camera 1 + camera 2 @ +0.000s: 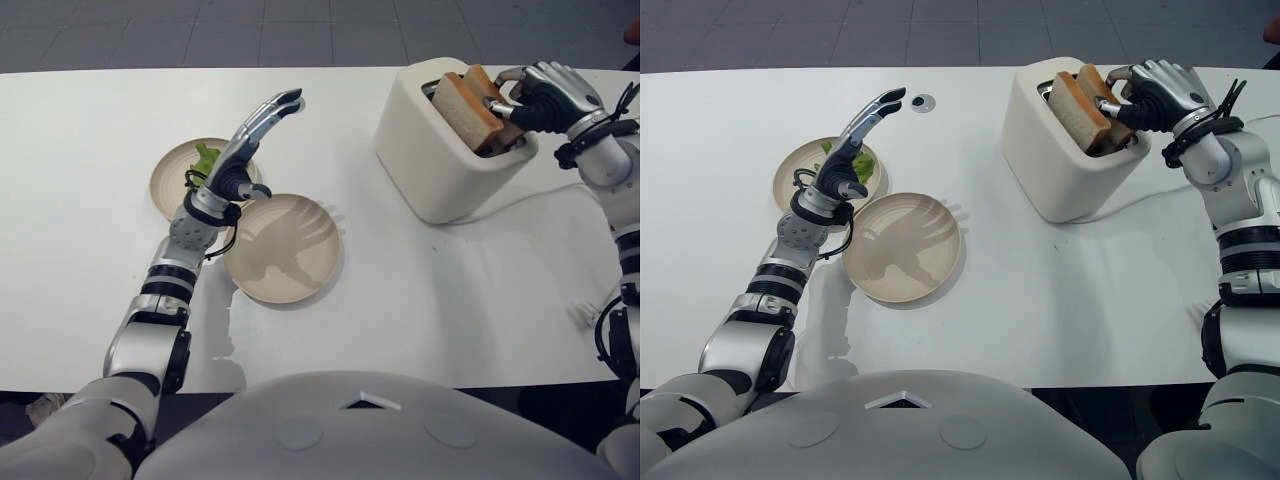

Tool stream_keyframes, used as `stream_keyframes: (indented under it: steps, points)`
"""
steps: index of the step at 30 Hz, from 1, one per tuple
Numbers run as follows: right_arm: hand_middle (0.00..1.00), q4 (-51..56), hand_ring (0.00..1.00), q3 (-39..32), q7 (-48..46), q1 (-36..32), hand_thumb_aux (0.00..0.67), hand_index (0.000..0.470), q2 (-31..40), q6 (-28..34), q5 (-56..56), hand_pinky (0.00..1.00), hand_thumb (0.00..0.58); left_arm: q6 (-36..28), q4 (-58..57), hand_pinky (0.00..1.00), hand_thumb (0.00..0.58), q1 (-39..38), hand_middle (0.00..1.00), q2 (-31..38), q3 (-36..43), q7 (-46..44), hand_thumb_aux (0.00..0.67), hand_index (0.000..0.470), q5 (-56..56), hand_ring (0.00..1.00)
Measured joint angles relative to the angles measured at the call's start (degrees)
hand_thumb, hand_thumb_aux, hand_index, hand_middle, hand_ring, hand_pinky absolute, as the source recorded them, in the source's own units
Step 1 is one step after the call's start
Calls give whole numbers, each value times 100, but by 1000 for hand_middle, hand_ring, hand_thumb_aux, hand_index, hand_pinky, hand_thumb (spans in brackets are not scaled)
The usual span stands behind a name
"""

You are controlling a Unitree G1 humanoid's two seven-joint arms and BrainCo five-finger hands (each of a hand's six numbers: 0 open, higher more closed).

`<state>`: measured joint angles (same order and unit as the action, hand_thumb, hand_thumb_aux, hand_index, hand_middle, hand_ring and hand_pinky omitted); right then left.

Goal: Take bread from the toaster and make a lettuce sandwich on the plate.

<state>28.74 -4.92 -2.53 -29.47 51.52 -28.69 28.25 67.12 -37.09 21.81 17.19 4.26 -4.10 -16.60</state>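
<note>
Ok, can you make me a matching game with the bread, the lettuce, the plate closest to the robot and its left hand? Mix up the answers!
Things:
1. bread
2. lettuce
3. near plate
4. left hand

Places or states:
A. lying on the far plate
B. open, held up above the two plates
C. sticking out of the toaster, with the right hand gripping it
D. bare, nothing on it

Pairs: 1-C, 2-A, 3-D, 4-B
</note>
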Motion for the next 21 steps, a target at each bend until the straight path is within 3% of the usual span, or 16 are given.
stream_keyframes:
  steps: [5,12,17,21]
  points:
    - [1000,-340,1000,648,1192,-336,670,470,-153,-336,-54,1000,580,21,4,0,0,0,0,14,-5,62,0,0,-17,0]
    - [1000,-555,1000,917,1300,-339,670,470,-373,-1064,-622,1000,580,46,51,0,0,0,0,28,-61,162,0,0,-16,0]
    - [1000,-1090,1000,925,359,-252,670,470,-641,-1387,-2053,1000,580,-339,386,0,0,-20,0,526,-694,781,0,0,-683,0]
    - [1000,-1685,1000,308,-860,-116,670,470,-1200,-1149,-3141,1000,580,-1044,854,0,0,-257,0,1306,-1414,1728,0,0,-1643,0]
